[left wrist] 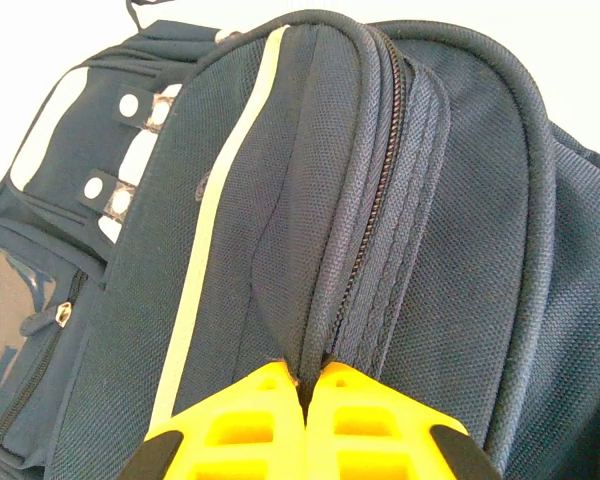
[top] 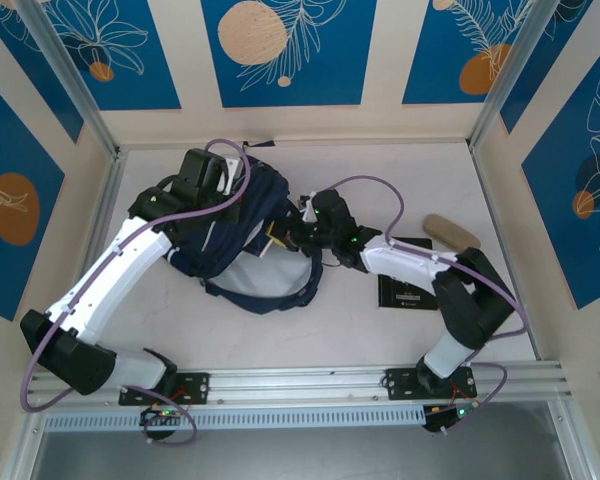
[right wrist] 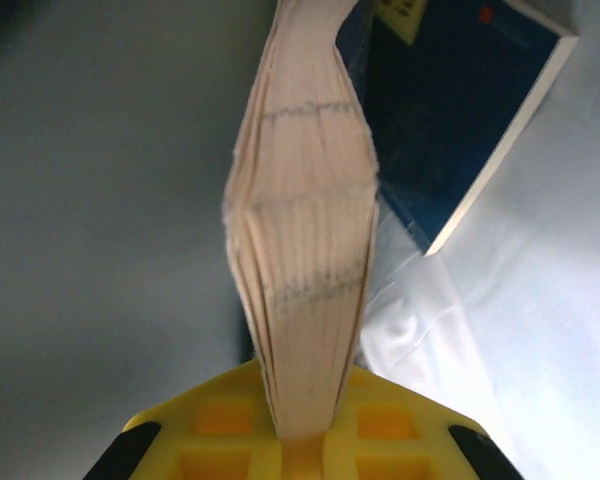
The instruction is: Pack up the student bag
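Observation:
The student bag (top: 242,262), dark navy with a pale stripe, lies at the table's middle left. My left gripper (top: 216,176) is at its far top end. In the left wrist view this gripper (left wrist: 312,372) is shut, pinching the piped fabric ridge beside the bag's (left wrist: 200,260) zipper. My right gripper (top: 292,236) is at the bag's right side, by its opening. It (right wrist: 305,440) is shut on a book (right wrist: 305,250) whose cream page edges fan upward from the jaws. A second, dark-blue book (right wrist: 450,110) lies beyond it.
A flat black book (top: 408,286) lies on the table under the right arm's forearm. A tan oblong thing (top: 451,230) rests further right. The bag's creased pale lining shows right of the held book. Walls enclose the table on three sides.

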Robot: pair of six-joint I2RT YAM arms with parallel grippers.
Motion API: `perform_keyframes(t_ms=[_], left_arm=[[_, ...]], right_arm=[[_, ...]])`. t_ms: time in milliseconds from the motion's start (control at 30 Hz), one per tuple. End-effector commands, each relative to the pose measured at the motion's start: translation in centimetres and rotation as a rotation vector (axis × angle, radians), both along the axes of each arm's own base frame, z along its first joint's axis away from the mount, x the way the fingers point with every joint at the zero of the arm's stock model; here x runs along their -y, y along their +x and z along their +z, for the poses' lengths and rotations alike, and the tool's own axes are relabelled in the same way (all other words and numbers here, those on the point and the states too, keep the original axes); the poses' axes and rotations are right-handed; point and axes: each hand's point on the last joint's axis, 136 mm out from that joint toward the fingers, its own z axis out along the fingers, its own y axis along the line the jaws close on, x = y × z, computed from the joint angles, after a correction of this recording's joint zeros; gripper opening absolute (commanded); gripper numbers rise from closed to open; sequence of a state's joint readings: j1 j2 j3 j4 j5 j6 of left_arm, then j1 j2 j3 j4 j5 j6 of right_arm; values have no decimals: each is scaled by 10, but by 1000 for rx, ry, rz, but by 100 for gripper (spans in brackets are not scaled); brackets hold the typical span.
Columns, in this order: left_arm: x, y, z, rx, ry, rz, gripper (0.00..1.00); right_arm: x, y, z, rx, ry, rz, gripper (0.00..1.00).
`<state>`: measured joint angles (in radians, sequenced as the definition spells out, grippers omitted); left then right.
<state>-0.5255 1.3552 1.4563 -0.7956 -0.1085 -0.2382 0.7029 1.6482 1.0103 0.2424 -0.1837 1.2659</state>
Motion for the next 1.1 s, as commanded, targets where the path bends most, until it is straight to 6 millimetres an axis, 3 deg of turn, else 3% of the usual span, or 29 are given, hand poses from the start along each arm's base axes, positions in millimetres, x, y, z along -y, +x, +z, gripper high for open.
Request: perform_keyframes(t_ms=[0, 233, 433, 600, 833, 933, 1067], left_arm=[[3, 11, 65, 195, -108, 20, 0], [4, 9, 63, 185, -128, 24, 0], [3, 9, 60, 155, -141, 45, 0], [1, 12, 54, 131, -153, 75, 0], [-4, 12, 47, 88, -129, 107, 0], [-7, 11, 41, 78, -112, 119, 0], [-11, 11, 31, 69, -82, 131, 0]], right_arm=[[-9, 20, -5, -35, -12, -55, 5], [-39, 48, -35, -120, -10, -127, 8], [-77, 58, -55, -161, 14, -108, 9], [-82, 63, -65, -175, 29, -82, 25], [-68, 36, -47, -121, 95, 33, 63], [-57, 19, -34, -110, 92, 72, 71], [-38, -14, -38, -136, 0, 127, 70]])
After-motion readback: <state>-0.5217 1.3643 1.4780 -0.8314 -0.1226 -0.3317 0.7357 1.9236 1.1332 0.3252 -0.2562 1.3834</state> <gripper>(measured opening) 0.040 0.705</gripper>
